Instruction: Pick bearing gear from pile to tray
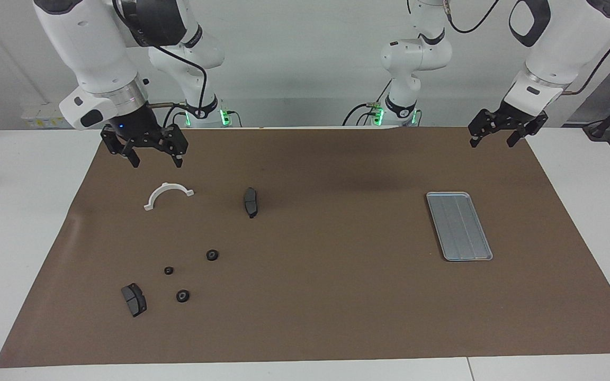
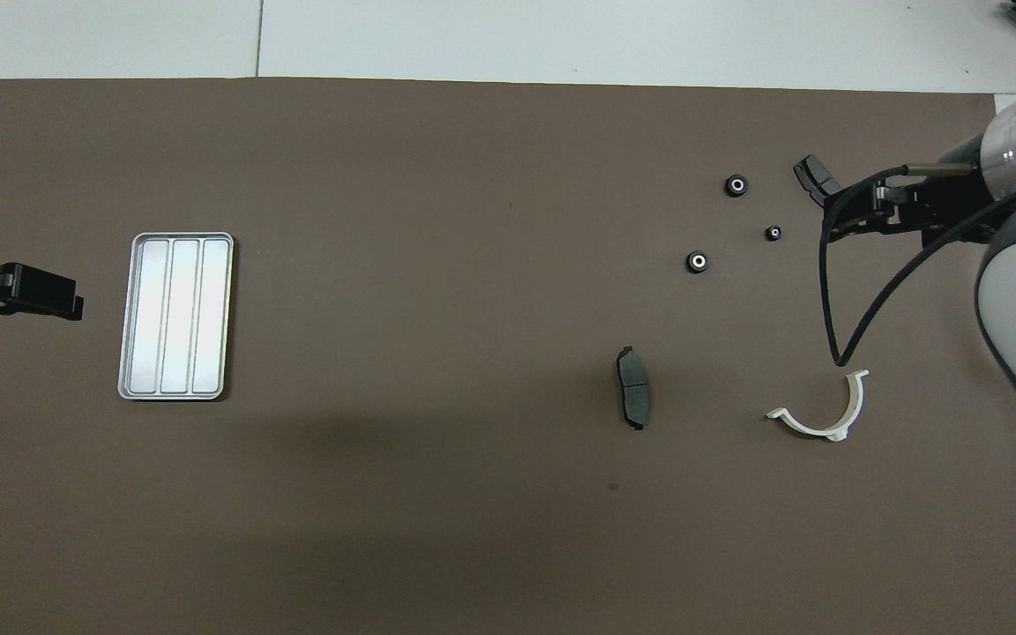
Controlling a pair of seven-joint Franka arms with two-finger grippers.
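Three small black bearing gears lie loose on the brown mat toward the right arm's end: one (image 1: 212, 255) (image 2: 697, 262), a smaller one (image 1: 169, 270) (image 2: 773, 233), and the one farthest from the robots (image 1: 182, 296) (image 2: 735, 185). The silver ridged tray (image 1: 458, 226) (image 2: 176, 316) lies empty toward the left arm's end. My right gripper (image 1: 155, 157) (image 2: 852, 212) is open and empty, raised over the mat by the bearing gears. My left gripper (image 1: 493, 141) (image 2: 67, 300) is open and empty, raised over the mat by the tray and waiting.
A white half-ring (image 1: 167, 194) (image 2: 825, 414) lies on the right gripper's side. One dark brake pad (image 1: 251, 201) (image 2: 633, 399) lies mid-mat. Another (image 1: 133, 299) (image 2: 812, 176) lies beside the gears, partly covered from above by the right gripper. The brown mat (image 1: 337, 296) covers the white table.
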